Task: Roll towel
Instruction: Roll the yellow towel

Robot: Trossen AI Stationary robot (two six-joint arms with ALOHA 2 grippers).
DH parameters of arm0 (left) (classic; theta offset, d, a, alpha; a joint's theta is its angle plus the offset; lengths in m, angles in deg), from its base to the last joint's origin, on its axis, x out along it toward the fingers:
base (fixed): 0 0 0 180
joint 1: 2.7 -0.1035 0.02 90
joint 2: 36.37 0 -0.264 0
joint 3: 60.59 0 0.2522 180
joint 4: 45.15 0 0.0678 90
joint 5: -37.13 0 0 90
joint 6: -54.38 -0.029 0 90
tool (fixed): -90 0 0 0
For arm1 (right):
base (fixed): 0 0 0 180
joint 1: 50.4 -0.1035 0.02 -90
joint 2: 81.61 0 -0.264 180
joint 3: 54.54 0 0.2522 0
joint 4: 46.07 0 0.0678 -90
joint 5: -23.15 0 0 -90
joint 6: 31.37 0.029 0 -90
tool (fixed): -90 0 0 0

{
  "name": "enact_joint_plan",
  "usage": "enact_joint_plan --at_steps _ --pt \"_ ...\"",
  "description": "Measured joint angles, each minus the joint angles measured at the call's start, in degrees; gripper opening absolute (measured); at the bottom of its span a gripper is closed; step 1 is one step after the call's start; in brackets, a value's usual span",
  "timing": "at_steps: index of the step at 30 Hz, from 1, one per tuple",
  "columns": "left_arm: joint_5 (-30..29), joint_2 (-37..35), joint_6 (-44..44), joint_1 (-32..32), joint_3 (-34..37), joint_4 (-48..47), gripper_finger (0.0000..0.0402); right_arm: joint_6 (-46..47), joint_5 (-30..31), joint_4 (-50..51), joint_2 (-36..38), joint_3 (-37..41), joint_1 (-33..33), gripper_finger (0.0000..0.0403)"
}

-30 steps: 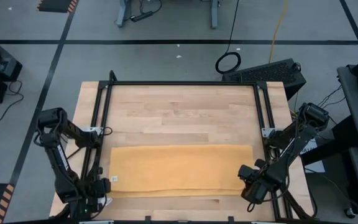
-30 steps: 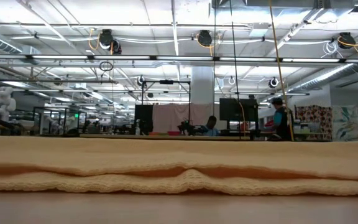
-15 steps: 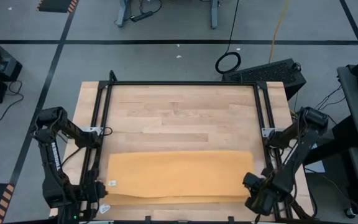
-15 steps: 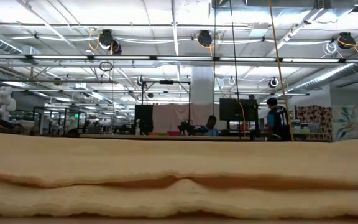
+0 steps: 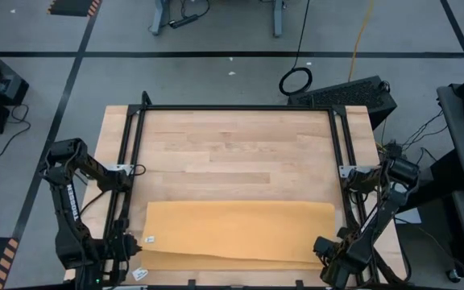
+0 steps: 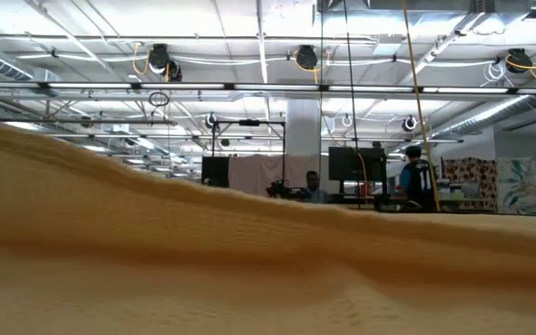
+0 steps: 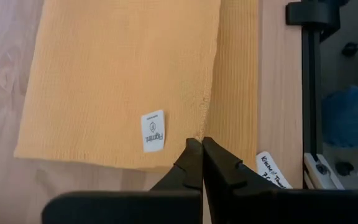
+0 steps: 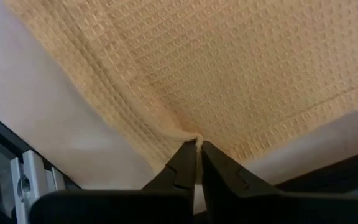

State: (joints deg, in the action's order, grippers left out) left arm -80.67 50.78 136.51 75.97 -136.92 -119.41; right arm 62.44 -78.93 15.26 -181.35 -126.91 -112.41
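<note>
The mustard-yellow towel (image 5: 240,234) lies folded lengthwise along the table's near edge. It fills the lower half of the low view (image 6: 249,261) and stands higher on the left there. A white label (image 7: 153,130) is sewn near its left end. My left gripper (image 5: 135,262) is shut at the towel's near left corner (image 7: 202,144). My right gripper (image 5: 331,259) is shut at its near right corner (image 8: 197,146). My left gripper pinches the towel between its two fingertips at the upper layer's long edge (image 7: 200,132), close to the left short end. The fingers slant down from the near left. The towel's left part (image 6: 35,177) rises above the rest. My right gripper pinches a small pucker at the towel's edge (image 8: 190,134) between its two fingertips, near the right end. The fingers point steeply down. The cloth gathers into a ridge at the tips, and the rest spreads flat on the wood.
A black frame (image 5: 240,108) runs around the wooden tabletop (image 5: 232,153), whose far half is bare. A hand-written paper tag (image 7: 272,171) lies on the wood beside the towel's left end. People stand far off in the room (image 6: 419,177).
The right gripper has moved toward the table's near edge and both have stayed shut on the towel's ends. The left one rose. The whole towel has slid toward the near edge. Its left part now stands lifted in the low view.
</note>
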Motion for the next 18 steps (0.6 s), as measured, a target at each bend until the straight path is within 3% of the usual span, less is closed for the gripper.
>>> enact_joint_plan --at_steps 14,18 --pt "-1.19 0.07 -0.09 -0.33 0.11 1.38 0.0 8.27 0.17 1.01 8.59 0.0 0.01 0.0123" --pt "-1.98 0.08 -0.09 -0.37 0.11 1.47 0.0 7.63 8.41 2.14 9.9 -0.02 0.26 0.0129"
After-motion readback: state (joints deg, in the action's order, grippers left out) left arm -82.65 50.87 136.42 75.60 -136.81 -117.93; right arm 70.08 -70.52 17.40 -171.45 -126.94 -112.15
